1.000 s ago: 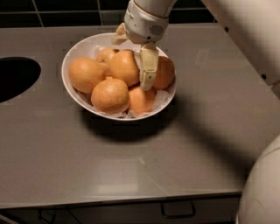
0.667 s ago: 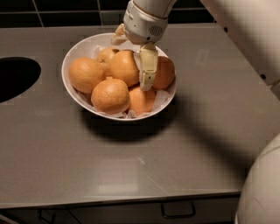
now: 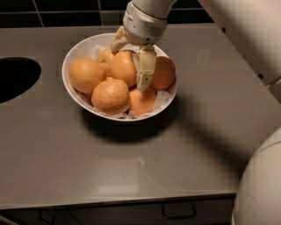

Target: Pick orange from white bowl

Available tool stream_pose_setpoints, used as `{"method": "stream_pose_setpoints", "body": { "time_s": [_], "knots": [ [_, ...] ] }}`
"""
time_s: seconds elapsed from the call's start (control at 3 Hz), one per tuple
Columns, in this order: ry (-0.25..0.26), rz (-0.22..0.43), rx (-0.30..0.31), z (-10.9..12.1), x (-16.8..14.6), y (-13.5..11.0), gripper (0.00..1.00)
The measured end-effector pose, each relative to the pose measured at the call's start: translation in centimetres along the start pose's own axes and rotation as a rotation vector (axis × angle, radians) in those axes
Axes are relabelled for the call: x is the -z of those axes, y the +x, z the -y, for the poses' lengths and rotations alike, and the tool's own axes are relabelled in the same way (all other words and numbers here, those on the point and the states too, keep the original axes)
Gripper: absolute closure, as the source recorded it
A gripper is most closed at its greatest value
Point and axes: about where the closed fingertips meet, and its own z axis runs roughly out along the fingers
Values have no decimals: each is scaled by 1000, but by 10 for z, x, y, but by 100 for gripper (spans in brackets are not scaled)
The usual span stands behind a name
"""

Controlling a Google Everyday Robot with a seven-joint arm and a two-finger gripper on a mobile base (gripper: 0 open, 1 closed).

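The grey countertop (image 3: 131, 176) is running from a dark tiled wall (image 3: 66, 5) at the back to a front edge with a drawer handle (image 3: 178, 214) showing beneath it. A dark oval opening (image 3: 13, 79) is cutting into the surface at the left, well apart from the white bowl (image 3: 70, 85), which is sitting toward the back and casting a shadow forward. A broad stretch of counter is lying between the bowl and the front edge, and another to the bowl's right under the robot arm (image 3: 246, 30). The white robot shell (image 3: 259, 184) is filling the lower right corner.

The gripper (image 3: 131, 63) is reaching down into the bowl from behind and sitting over the orange (image 3: 122, 70) at the middle of the pile. Whether it is clamping that fruit or only poised around it cannot be told. The orange is resting in the paper lining (image 3: 163, 99) among its neighbours, just behind the nubbed orange (image 3: 110, 95).
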Motion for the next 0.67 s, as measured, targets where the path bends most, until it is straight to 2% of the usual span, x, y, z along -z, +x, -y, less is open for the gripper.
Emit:
{"method": "stream_pose_setpoints", "body": {
  "time_s": [0.33, 0.67],
  "knots": [
    [-5, 3, 2, 0, -2, -1, 12],
    [-7, 3, 2, 0, -3, 0, 22]
  ]
}}
